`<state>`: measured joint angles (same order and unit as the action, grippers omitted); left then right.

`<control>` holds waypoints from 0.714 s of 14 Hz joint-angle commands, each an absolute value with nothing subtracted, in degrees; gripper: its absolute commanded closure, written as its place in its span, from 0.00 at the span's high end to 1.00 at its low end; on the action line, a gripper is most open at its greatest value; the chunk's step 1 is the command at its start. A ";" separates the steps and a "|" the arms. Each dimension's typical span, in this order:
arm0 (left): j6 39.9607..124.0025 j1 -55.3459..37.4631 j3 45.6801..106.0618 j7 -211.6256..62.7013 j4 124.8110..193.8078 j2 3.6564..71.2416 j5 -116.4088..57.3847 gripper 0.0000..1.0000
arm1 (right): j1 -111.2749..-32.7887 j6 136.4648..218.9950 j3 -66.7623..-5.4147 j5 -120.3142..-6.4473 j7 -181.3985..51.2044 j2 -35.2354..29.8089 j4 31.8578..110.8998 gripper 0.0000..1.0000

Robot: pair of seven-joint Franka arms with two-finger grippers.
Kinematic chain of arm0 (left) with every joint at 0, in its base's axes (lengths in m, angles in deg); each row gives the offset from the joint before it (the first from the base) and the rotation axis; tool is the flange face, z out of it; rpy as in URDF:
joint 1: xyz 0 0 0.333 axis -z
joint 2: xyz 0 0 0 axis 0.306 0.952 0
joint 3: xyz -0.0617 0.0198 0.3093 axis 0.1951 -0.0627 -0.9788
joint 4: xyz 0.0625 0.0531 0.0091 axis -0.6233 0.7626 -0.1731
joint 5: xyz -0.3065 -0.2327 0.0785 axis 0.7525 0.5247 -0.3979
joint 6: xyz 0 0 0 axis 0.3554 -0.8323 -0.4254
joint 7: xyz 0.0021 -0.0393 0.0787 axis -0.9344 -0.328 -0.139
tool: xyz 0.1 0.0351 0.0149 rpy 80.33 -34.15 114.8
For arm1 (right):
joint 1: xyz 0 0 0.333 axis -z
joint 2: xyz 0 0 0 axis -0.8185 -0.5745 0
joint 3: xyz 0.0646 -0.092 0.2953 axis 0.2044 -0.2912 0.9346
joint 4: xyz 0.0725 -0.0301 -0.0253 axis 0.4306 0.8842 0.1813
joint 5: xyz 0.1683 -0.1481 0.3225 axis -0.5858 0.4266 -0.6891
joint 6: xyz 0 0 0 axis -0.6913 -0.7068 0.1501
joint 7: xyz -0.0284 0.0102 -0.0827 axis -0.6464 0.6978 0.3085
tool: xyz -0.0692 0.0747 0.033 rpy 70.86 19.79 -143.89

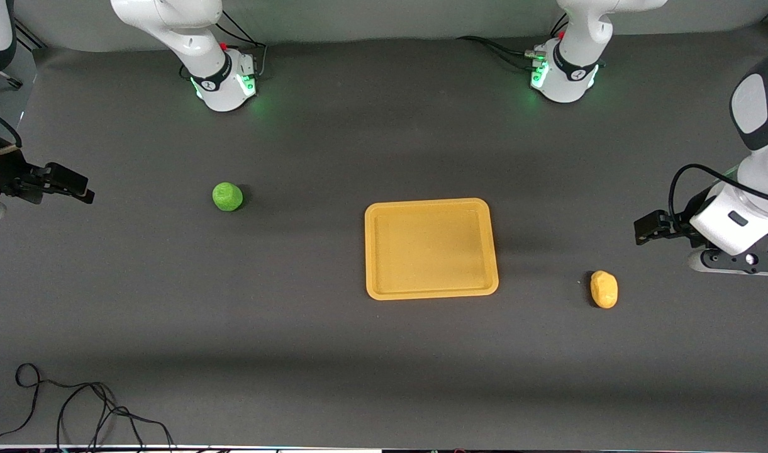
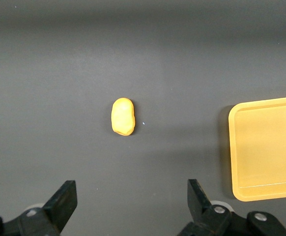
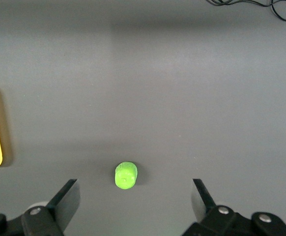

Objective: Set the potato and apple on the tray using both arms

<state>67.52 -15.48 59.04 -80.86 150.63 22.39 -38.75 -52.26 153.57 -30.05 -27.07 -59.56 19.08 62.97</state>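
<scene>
potato near wide left pincer | apple near wide right pincer | tray between

front: high, faces the arm bases, sees whole table
left wrist: looks down, shares potato and tray
right wrist: looks down, shares apple

The tray lies mid-table, nothing on it. The apple sits well apart toward the right arm's end, farther from the front camera; the potato lies toward the left arm's end, nearer that camera.
</scene>
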 commanded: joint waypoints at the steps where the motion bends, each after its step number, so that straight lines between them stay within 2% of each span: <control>1: 66.86 -15.44 58.95 -80.74 149.42 22.73 -39.38 1.00 | -52.47 152.55 -29.94 -27.15 -59.63 18.03 61.13 1.00; 6: 66.51 -15.53 58.95 -80.82 149.51 22.73 -39.38 1.00 | -52.56 152.55 -29.85 -27.33 -59.63 17.85 61.21 1.00; 10: 67.12 -15.62 58.86 -80.82 150.03 22.73 -39.38 1.00 | -55.81 152.02 -29.94 -27.33 -59.27 19.69 64.90 1.00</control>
<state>67.45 -15.49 58.93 -80.86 150.65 22.45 -38.76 -54.26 152.33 -29.62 -27.14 -59.53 18.71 63.49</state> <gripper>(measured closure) 0.000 0.000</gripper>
